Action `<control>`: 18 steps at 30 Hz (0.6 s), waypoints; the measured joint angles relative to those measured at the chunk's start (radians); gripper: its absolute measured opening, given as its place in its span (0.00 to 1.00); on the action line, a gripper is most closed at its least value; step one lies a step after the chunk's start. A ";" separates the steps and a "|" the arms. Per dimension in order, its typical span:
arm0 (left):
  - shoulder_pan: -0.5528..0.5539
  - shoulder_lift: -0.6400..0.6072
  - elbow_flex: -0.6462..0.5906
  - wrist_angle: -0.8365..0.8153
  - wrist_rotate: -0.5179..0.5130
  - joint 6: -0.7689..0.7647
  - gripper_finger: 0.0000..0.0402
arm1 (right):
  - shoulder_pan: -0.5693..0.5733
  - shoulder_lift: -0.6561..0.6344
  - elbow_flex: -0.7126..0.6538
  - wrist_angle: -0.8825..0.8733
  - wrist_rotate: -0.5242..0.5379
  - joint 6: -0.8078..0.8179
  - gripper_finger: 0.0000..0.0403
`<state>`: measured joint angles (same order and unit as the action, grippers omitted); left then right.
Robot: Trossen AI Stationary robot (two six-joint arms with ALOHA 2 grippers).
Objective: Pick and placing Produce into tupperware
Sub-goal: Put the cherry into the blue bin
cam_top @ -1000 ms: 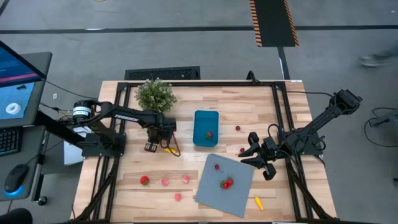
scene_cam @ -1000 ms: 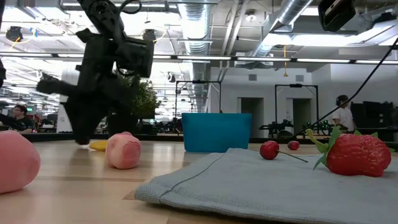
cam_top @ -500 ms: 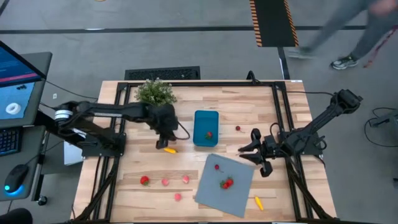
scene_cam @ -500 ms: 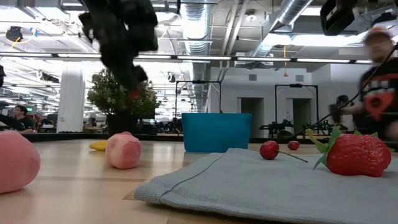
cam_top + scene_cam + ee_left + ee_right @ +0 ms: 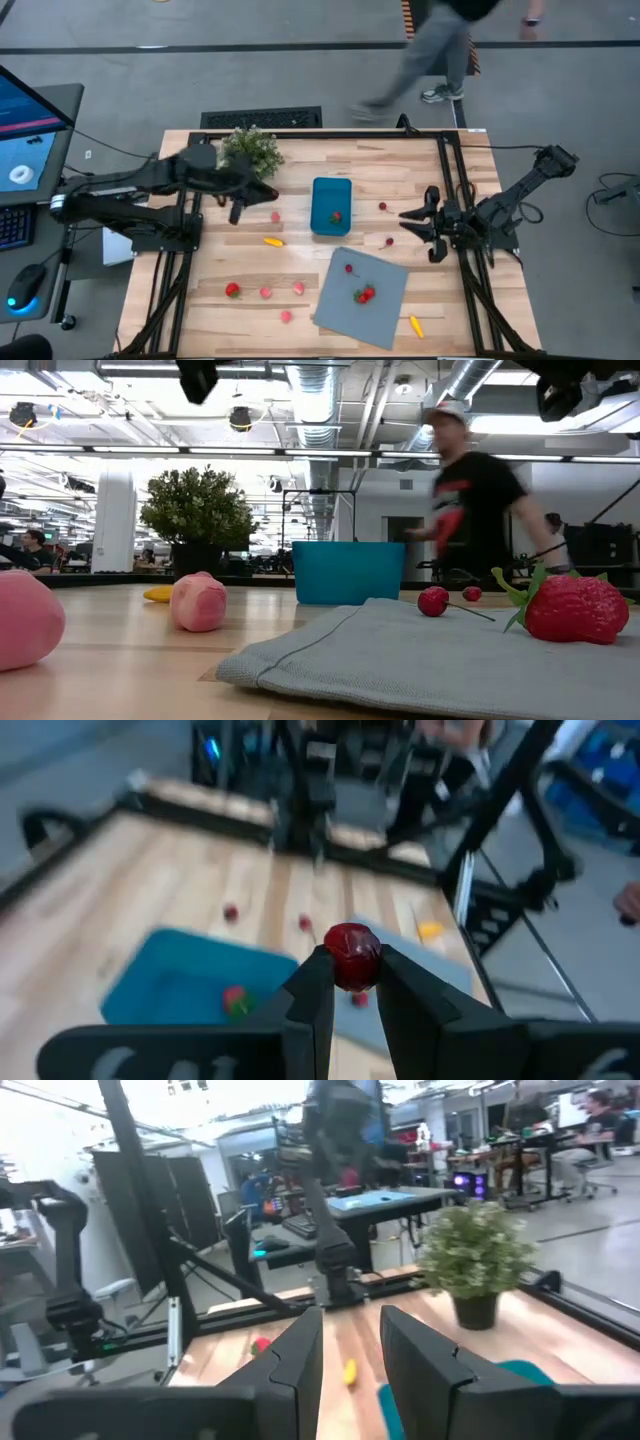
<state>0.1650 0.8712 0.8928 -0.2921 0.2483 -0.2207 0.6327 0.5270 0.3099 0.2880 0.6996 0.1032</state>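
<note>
L gripper (image 5: 351, 982) w/ red produce (image 5: 351, 955), no labels

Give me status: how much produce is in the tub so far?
Done: one red piece lies in the teal tub. In hand: the left gripper holds a dark red round piece between its fingers, raised left of the tub. Left: most pieces, including three on the grey sheet. The right gripper, empty, waits right of the tub.

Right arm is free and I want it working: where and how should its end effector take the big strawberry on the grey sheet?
Grip the strawberry across its red body, not the green leaves, which the low view shows splayed at one end. It lies flat on the grey sheet, so probably come straight down with the right end effector.
</note>
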 joint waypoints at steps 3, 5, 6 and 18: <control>-0.018 -0.060 0.000 0.018 -0.039 -0.009 0.15 | 0.000 -0.087 0.000 -0.107 0.031 0.025 0.31; -0.033 -0.093 0.000 0.017 -0.079 -0.035 0.15 | 0.000 -0.140 0.000 -0.198 0.059 0.060 0.31; -0.038 -0.105 0.000 0.018 -0.105 -0.059 0.15 | 0.000 -0.166 0.001 -0.255 0.083 0.090 0.31; -0.123 -0.132 0.000 0.035 -0.207 -0.479 0.15 | 0.000 -0.266 0.001 -0.632 0.193 0.417 0.31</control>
<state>0.0423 0.7391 0.8928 -0.2567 0.0410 -0.6998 0.6327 0.2607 0.3107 -0.3440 0.8925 0.5199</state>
